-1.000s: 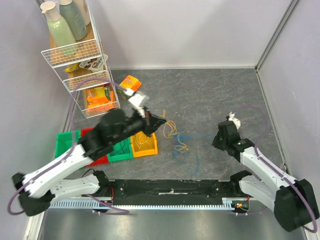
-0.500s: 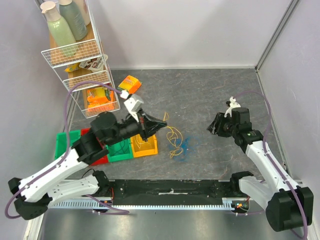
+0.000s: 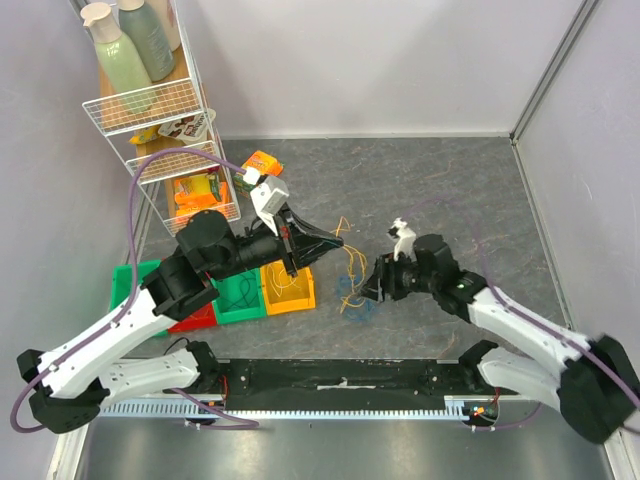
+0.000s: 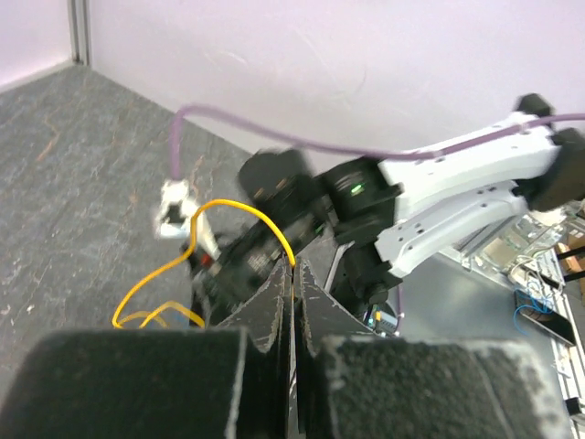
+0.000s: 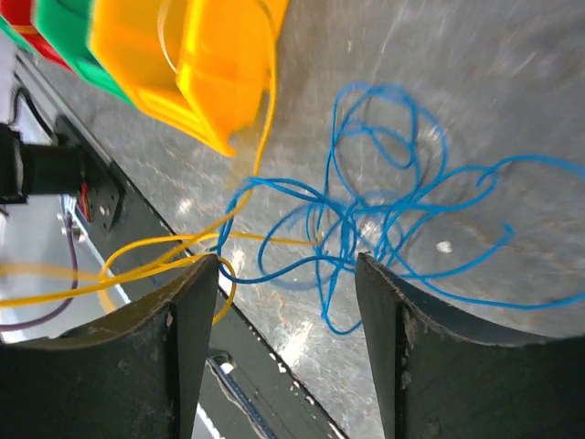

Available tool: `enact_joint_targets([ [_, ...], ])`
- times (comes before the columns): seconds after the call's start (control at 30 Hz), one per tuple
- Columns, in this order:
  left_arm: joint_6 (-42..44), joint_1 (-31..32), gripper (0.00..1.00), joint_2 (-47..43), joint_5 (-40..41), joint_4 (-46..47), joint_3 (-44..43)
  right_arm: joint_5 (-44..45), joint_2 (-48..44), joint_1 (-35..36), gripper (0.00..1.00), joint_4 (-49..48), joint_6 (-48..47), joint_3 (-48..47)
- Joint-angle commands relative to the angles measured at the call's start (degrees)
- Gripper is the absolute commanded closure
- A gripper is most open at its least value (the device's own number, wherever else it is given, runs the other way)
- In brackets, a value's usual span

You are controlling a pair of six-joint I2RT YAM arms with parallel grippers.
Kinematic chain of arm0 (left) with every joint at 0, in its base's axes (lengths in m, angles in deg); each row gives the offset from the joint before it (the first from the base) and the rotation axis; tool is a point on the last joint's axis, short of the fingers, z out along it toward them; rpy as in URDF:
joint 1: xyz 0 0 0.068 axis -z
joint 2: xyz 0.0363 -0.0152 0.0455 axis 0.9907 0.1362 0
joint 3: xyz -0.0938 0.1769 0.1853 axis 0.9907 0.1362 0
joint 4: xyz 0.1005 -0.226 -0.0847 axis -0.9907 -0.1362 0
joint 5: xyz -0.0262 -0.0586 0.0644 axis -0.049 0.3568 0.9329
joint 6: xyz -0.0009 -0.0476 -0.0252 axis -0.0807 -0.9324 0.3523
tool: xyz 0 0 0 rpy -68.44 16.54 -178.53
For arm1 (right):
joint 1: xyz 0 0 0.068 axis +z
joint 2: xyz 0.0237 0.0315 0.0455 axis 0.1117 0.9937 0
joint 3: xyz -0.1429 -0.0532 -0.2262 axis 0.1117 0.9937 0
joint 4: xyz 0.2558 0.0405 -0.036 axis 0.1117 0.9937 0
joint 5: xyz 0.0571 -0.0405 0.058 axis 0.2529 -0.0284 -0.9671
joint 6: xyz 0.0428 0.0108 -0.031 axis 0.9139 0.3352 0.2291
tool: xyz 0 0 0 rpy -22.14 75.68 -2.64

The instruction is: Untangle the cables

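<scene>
A yellow cable (image 3: 349, 262) hangs from my left gripper (image 3: 336, 240), which is shut on its top loop above the table's middle. In the left wrist view the yellow cable (image 4: 230, 207) arcs up out of the closed tips of the left gripper (image 4: 294, 267). A blue cable (image 3: 354, 301) lies in a loose knot on the table, and the yellow strands run across it. My right gripper (image 3: 373, 287) is open just right of it. In the right wrist view the blue cable (image 5: 349, 229) lies beyond the spread jaws of the right gripper (image 5: 285, 265), with the yellow cable (image 5: 137, 258) by the left finger (image 5: 194, 311).
A yellow bin (image 3: 290, 290) with thin wire in it, a green bin (image 3: 240, 299), a red bin (image 3: 197, 318) and another green bin (image 3: 127, 287) stand in a row left of the cables. A wire shelf rack (image 3: 160, 130) holds bottles and snack packs. An orange packet (image 3: 262, 163) lies beside it.
My right arm swung left and up to the blue cable and its gripper opened. My left gripper kept its hold and lifted the yellow cable up and slightly right.
</scene>
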Motion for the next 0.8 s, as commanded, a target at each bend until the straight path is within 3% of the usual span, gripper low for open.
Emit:
enact_joint_targets([
  [0.0, -2.07, 0.19, 0.98, -2.87, -3.32, 2.56, -3.68, 1.67, 9.99, 5.10, 0.35, -12.56, 7.02, 2.62],
  [0.07, -2.77, 0.10, 0.98, -3.48, -5.86, 3.70, -4.29, 5.79, 13.96, 5.19, 0.47, -14.07, 9.47, 2.88],
  [0.2, -3.66, 0.19, 0.98, -5.41, -10.09, 5.90, -5.35, 18.18, 15.99, 2.83, 0.86, -10.05, 14.05, 2.62],
  [0.27, -2.69, 0.19, 0.98, -6.99, -10.01, 5.21, -6.31, 21.44, 15.82, -0.85, 0.94, -6.28, 15.55, 2.88],
  [0.5, 1.62, 0.19, 0.98, -12.97, -5.09, 3.62, -5.53, 35.77, 9.42, -13.08, 0.93, 10.08, 11.16, 0.25],
  [0.6, 1.27, 0.19, 0.98, -12.90, -4.11, 3.80, -4.21, 35.45, 3.62, -13.61, 0.89, 12.12, 6.26, -1.68],
  [0.63, 1.01, 0.19, 0.98, -12.54, -4.55, 4.06, -3.95, 31.69, 2.38, -13.62, 0.83, 11.60, 3.80, -2.47],
  [0.77, 0.48, 0.19, 0.98, -10.09, -6.31, 5.29, -3.24, 7.27, -0.17, -11.43, 0.45, 4.23, -5.35, -3.36],
])
